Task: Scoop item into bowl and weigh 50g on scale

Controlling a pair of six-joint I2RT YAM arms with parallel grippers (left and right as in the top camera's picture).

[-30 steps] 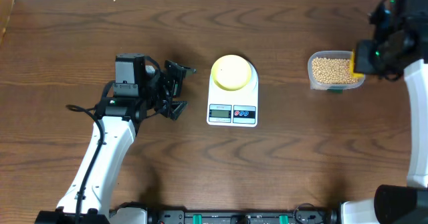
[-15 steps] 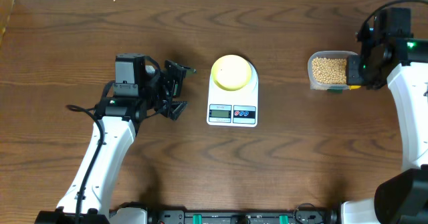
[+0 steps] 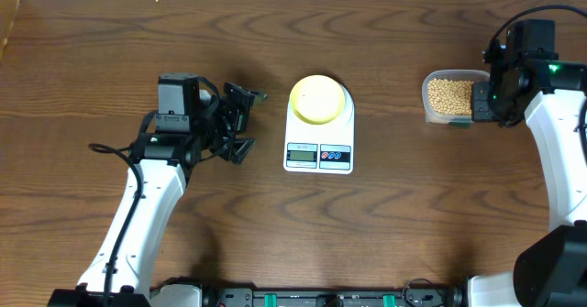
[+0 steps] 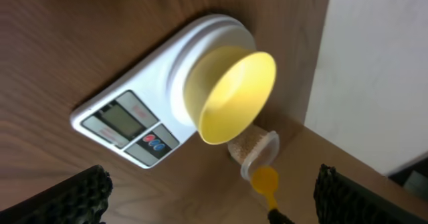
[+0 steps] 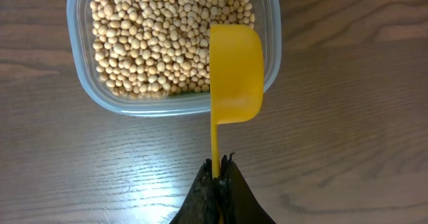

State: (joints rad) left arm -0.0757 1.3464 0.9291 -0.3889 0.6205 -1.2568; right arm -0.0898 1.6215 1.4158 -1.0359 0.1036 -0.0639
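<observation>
Clearly the scooping step is in hand, with nothing yet carried across; the right claw (image 5: 217, 167) is closed on the handle of a yellow scoop (image 5: 235, 73), whose cup hangs over the right rim of the clear tub (image 5: 75, 70) with no beans showing in it; the beans (image 5: 154, 43) lie in the tub. The bowl (image 3: 318, 99) sits on the scale (image 3: 318, 156) and looks empty. Next, I judge, the cup must tip and dip into the beans, then lift level. The left claw (image 3: 240, 124) stands wide open and empty, near the scale's left side but apart from it. Bare table (image 3: 413, 206) lies between tub and scale, giving free passage; the tub's low rim is the edge to clear.
</observation>
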